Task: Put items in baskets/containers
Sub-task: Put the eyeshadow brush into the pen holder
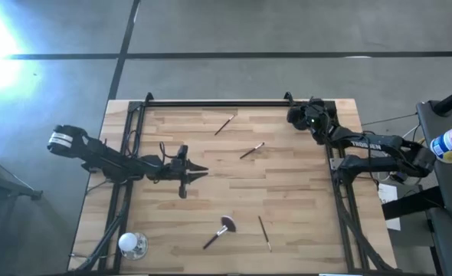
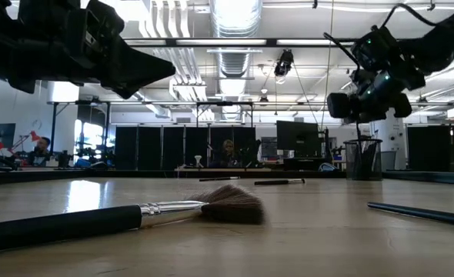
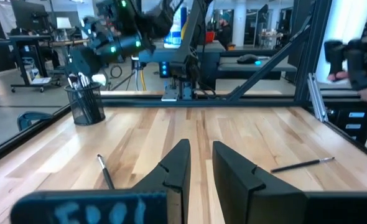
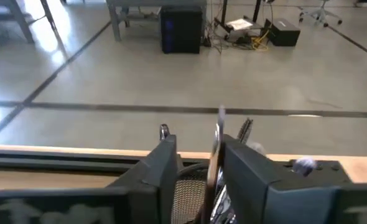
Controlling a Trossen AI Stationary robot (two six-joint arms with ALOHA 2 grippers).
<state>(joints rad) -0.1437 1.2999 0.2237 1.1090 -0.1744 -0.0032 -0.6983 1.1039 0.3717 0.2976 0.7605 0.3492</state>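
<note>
The dark mesh cup point(image 3: 86, 107) stands at the table's far right corner with several brushes upright in it. My right gripper point(image 4: 199, 163) hangs right over the cup point(image 4: 190, 194), open, and one brush handle point(image 4: 219, 140) stands upright in its gap. My left gripper point(image 3: 200, 167) hovers level over the table's left middle, fingers a narrow gap apart with nothing between them. Loose brushes lie flat on the wood: a fan brush point(image 1: 220, 231), a thin one point(image 1: 264, 232), and two farther back point(image 1: 251, 151) point(image 1: 224, 124). My right gripper comes at the cup from above, slanting down. The upright brush handle point(image 4: 218, 155) stands in the gap close along one finger point(image 4: 249, 171), its lower end down in the cup. Whether that finger touches it, I cannot tell.
A clear rounded glass object point(image 1: 132, 244) sits at the near left corner. Black frame rails point(image 1: 218, 102) run along the table's far, left and right edges. The wood between the two arms is open but for the loose brushes.
</note>
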